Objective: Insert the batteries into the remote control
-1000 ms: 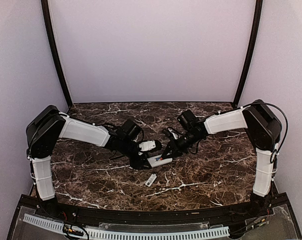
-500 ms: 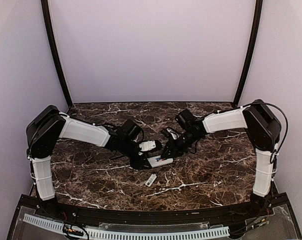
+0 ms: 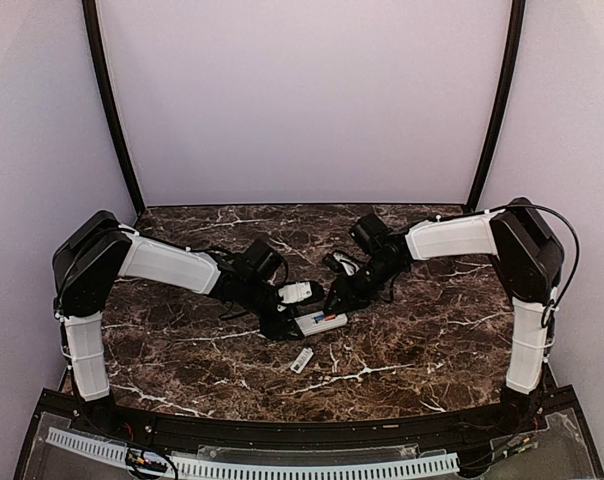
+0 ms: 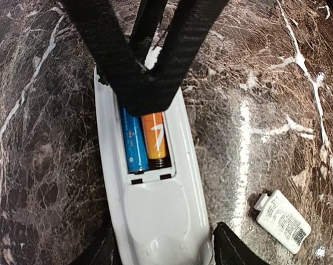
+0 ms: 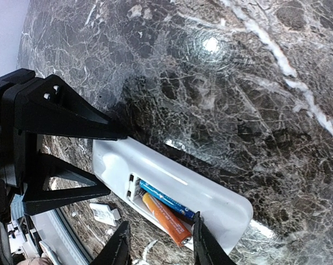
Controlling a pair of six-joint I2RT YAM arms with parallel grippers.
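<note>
The white remote control lies back up at the table's middle, its battery bay open. In the left wrist view the remote holds a blue battery and an orange battery side by side. My left gripper is partly open around the remote's end. My right gripper is open, its fingertips over the bay's other end, with the orange battery tilted up between them. The fingers hide the batteries' far ends.
A small flat white loose piece lies on the dark marble table just in front of the remote, and shows in the left wrist view. A white slotted strip runs along the near edge.
My right gripper has shifted slightly left and back over the remote. The left gripper is still around the remote in the same place.
</note>
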